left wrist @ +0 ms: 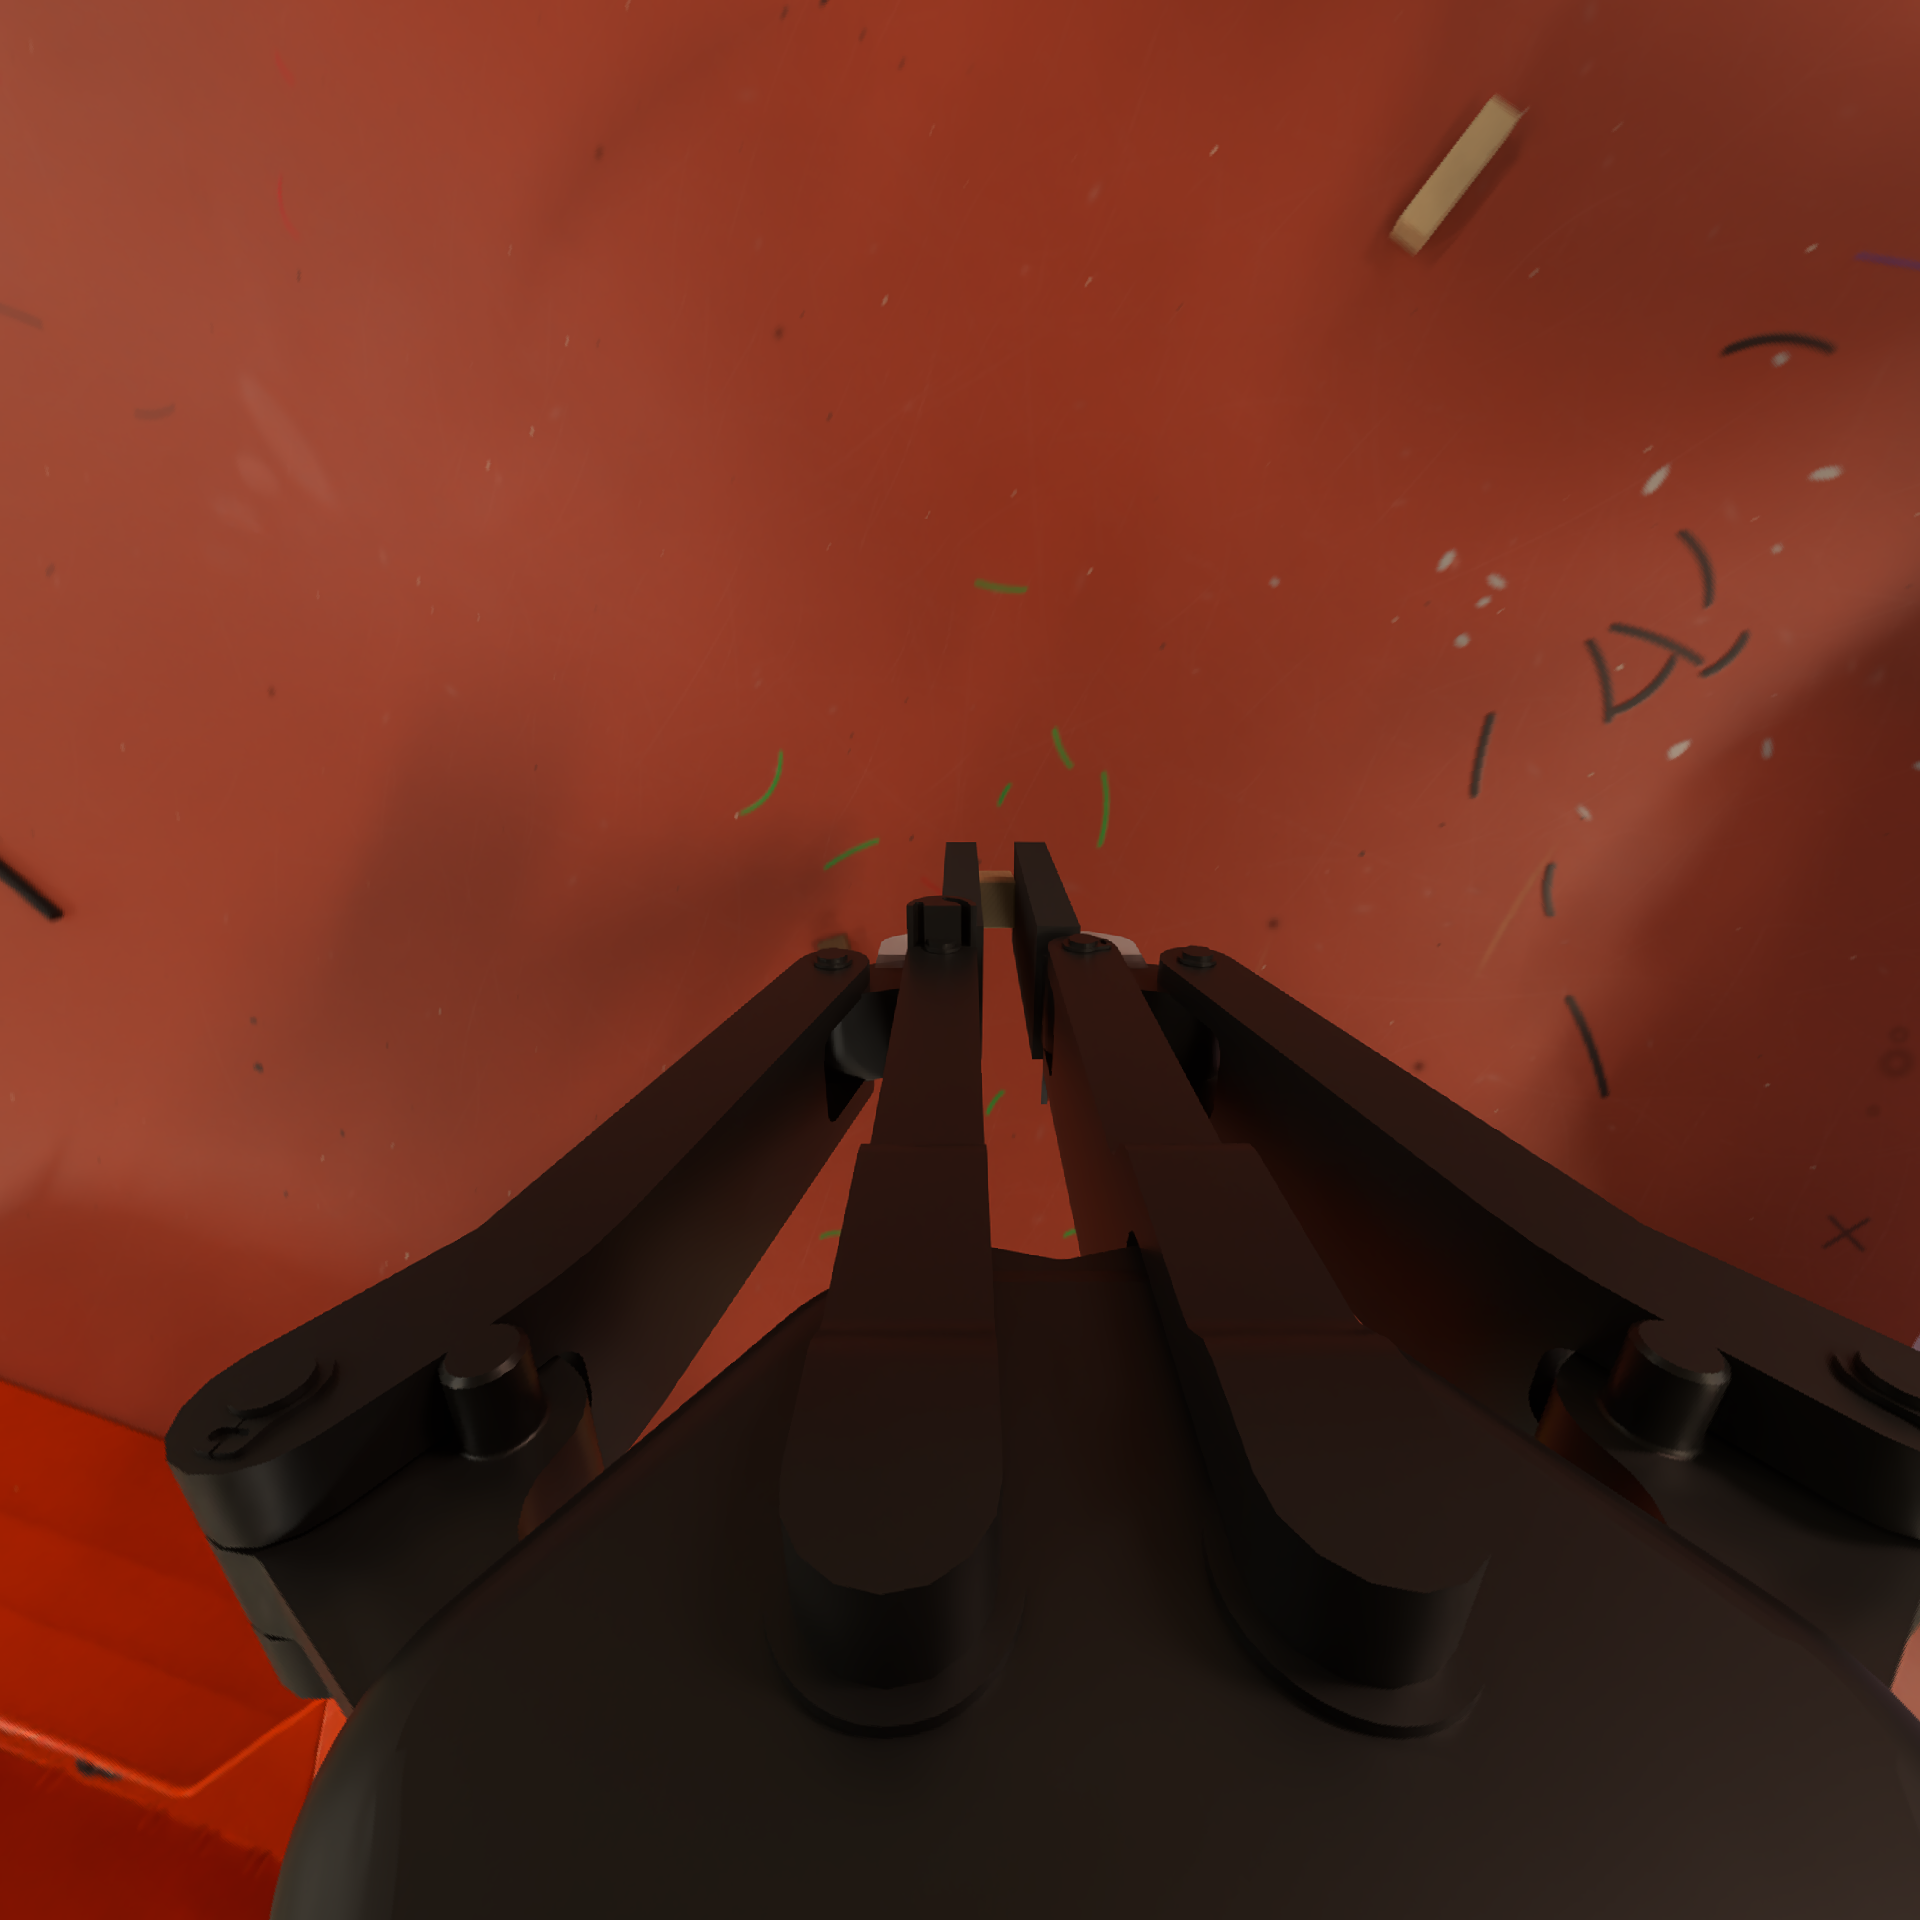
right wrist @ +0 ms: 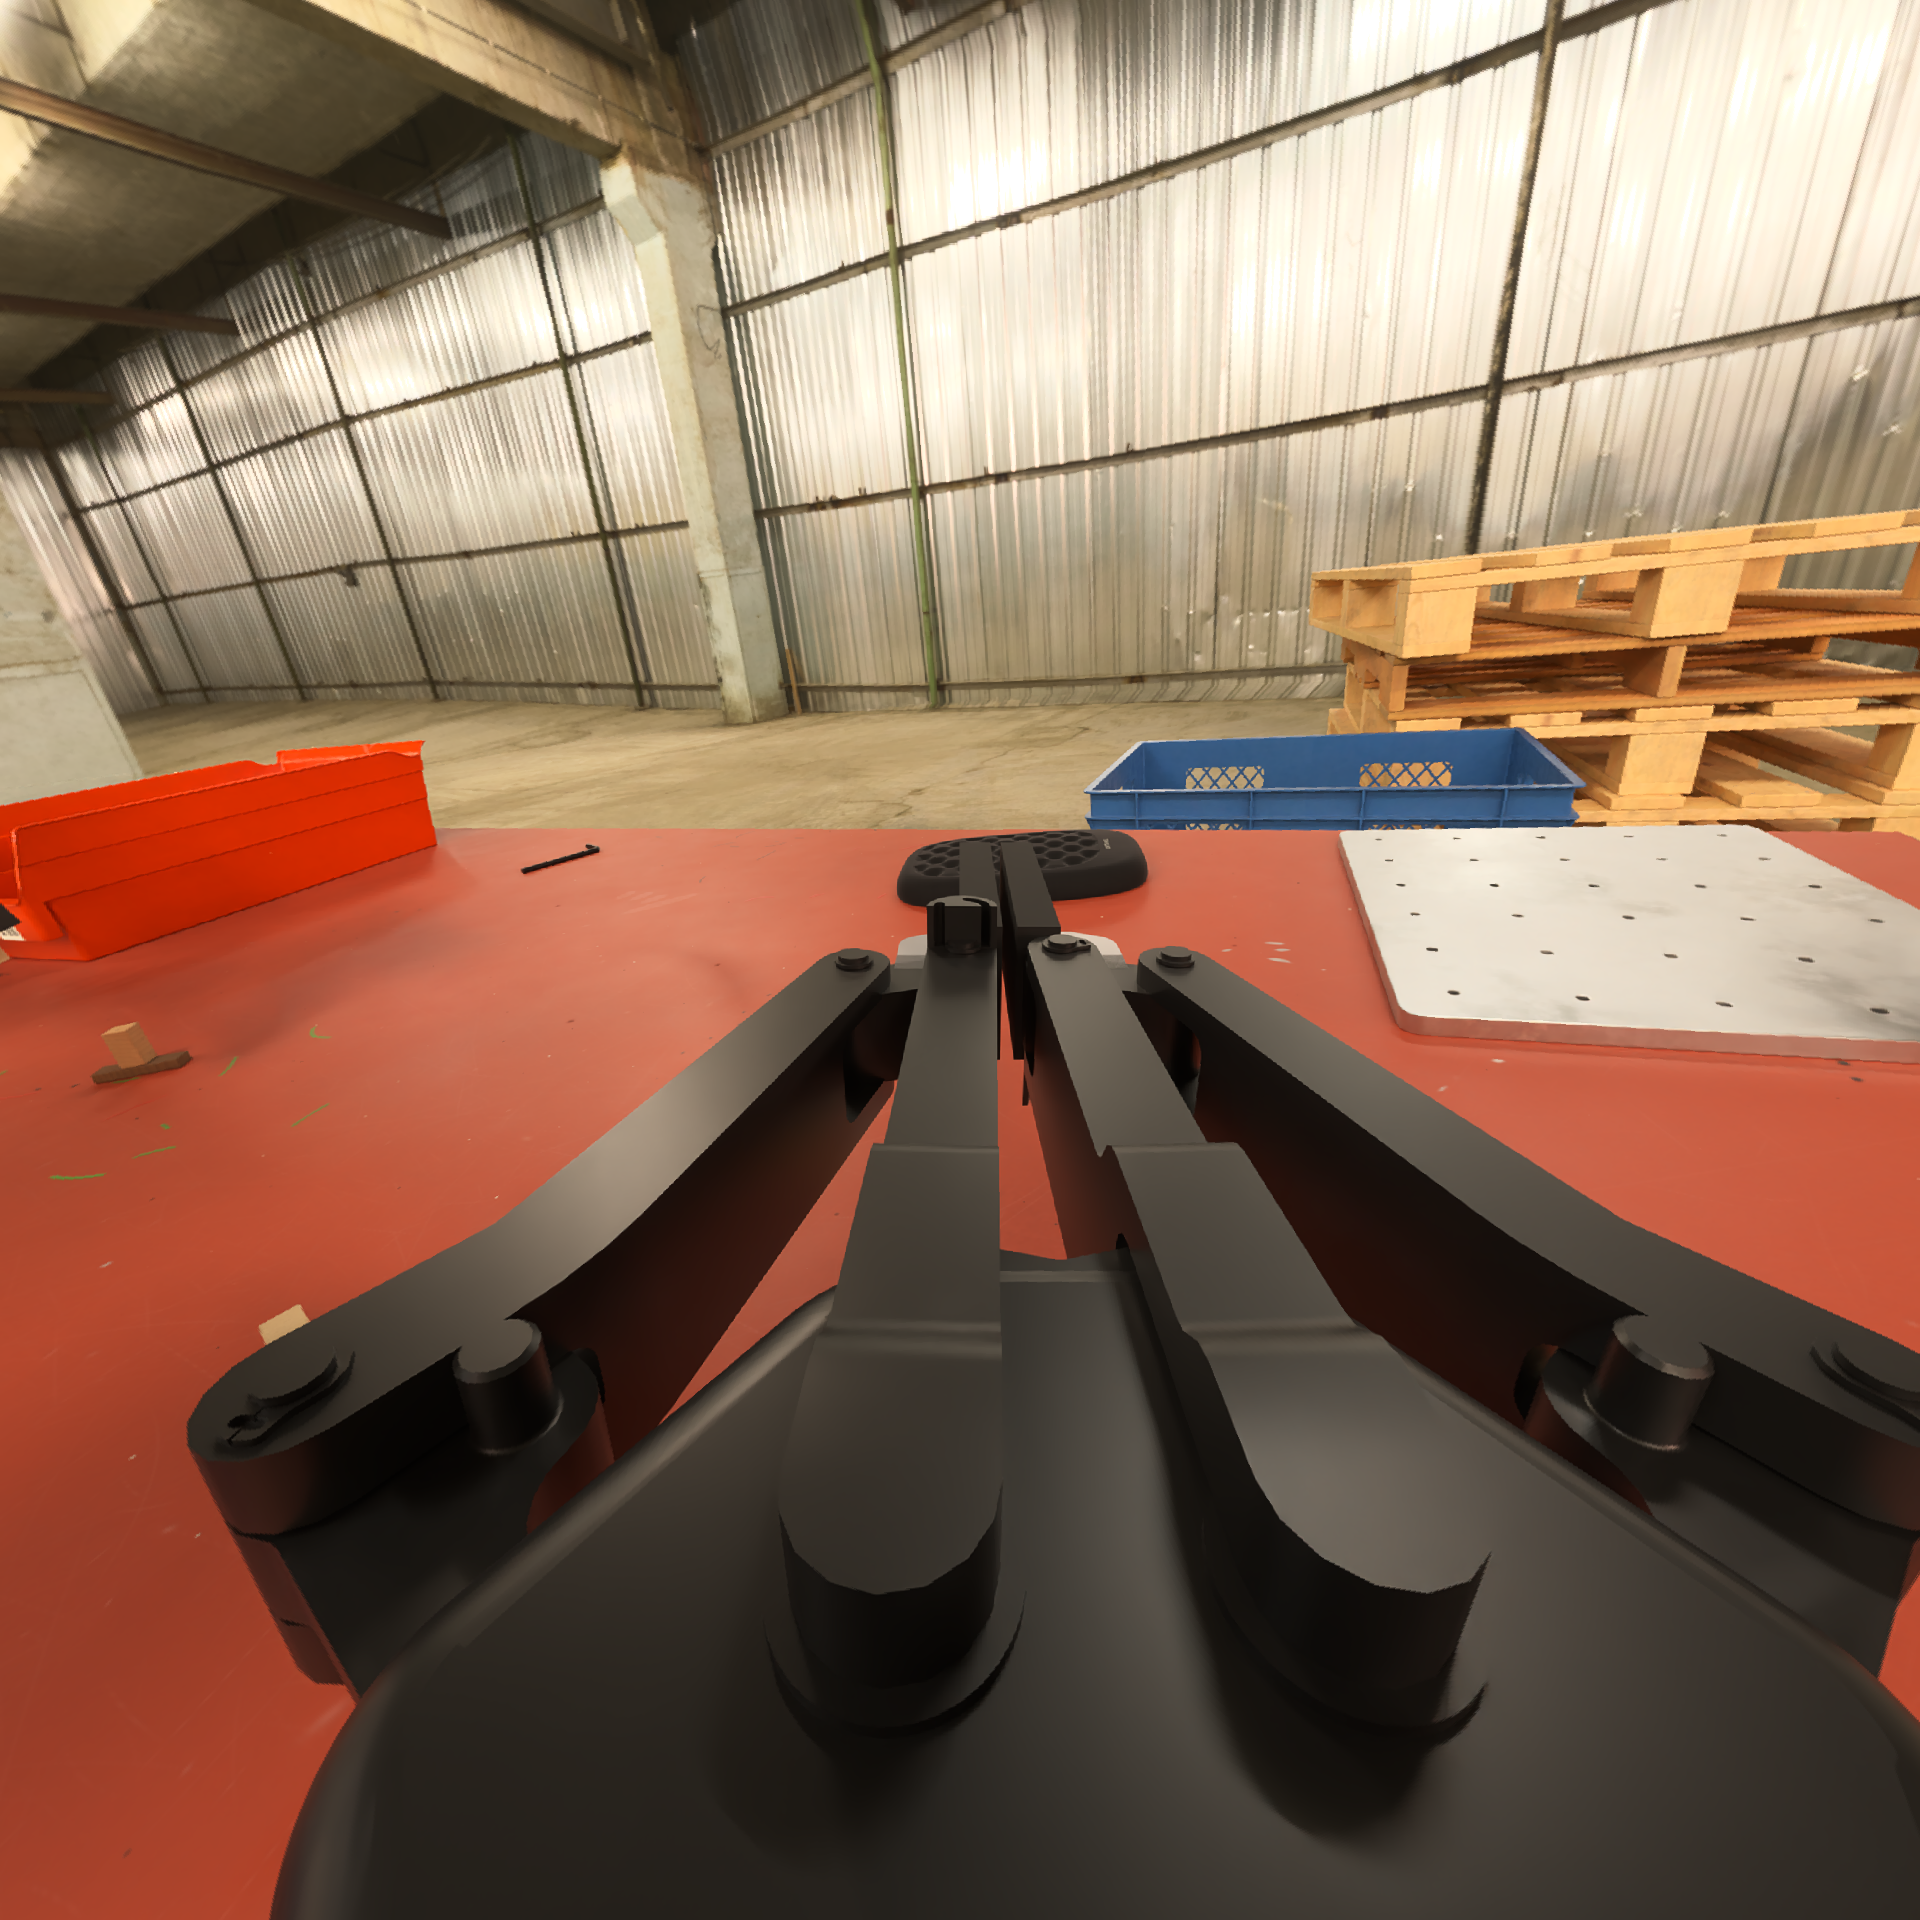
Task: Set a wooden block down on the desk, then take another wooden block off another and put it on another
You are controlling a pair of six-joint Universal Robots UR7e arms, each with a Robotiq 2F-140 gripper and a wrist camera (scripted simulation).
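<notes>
My left gripper (left wrist: 995,873) is shut on a small light wooden block (left wrist: 997,899) that shows between its fingertips, low over the red desk (left wrist: 623,520); I cannot tell if the block touches the desk. A long light wooden block (left wrist: 1455,177) lies flat on the desk far ahead to the right. In the right wrist view a small light block (right wrist: 127,1039) stands on a darker flat block (right wrist: 145,1068) at the left, and another light block's corner (right wrist: 283,1325) shows beside my linkage. My right gripper (right wrist: 1000,862) is shut and empty above the desk.
An orange bin (right wrist: 208,831) sits at the desk's far left and also shows in the left wrist view (left wrist: 104,1610). A black honeycomb pad (right wrist: 1101,862), a black hex key (right wrist: 561,859) and a perforated metal plate (right wrist: 1621,935) lie near the far edge. A blue crate (right wrist: 1330,779) and pallets (right wrist: 1662,644) stand beyond.
</notes>
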